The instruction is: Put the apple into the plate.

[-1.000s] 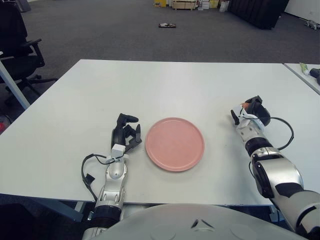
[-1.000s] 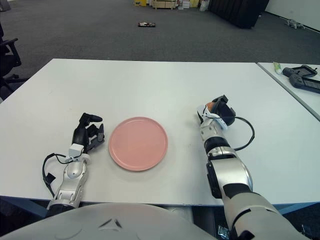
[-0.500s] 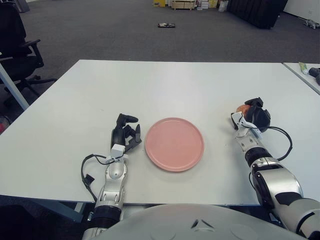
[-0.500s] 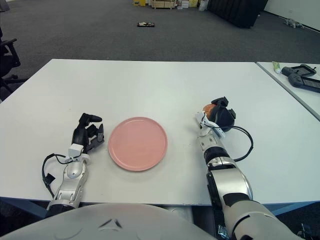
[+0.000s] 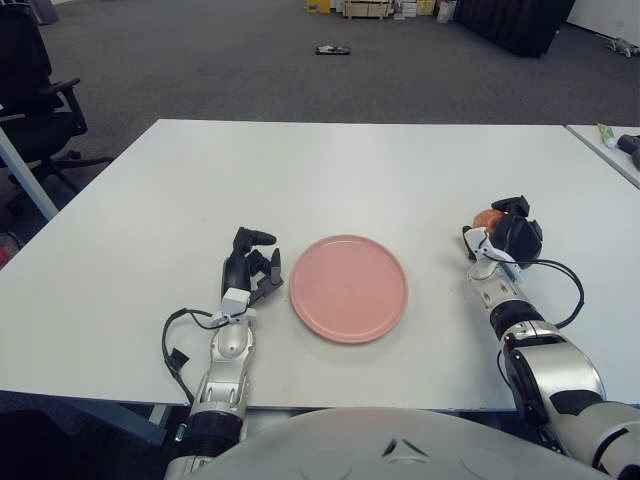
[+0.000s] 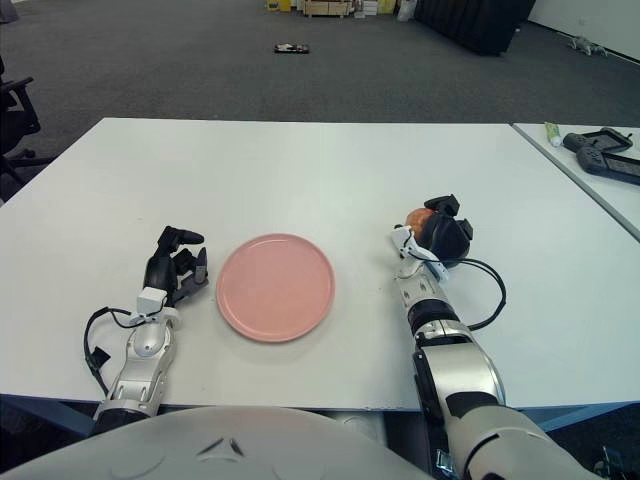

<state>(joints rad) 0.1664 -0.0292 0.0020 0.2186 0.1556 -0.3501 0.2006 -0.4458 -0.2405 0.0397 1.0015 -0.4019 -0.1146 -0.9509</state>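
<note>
Right hand [image 6: 440, 238] sits on the white desk [image 6: 320, 170], well right of the pink plate [image 6: 275, 286], fingers wrapped round the apple [image 6: 419, 218]. Apple only partly visible, peeking out at the hand's upper left, still outside the plate. Plate lies flat near the desk's front middle, nothing in it. Left hand [image 5: 250, 272] shows just left of the plate, fingers loosely curled, holding nothing. Black cable [image 6: 490, 290] loops beside the right wrist. Office chair [image 5: 35, 90] at far left.
</note>
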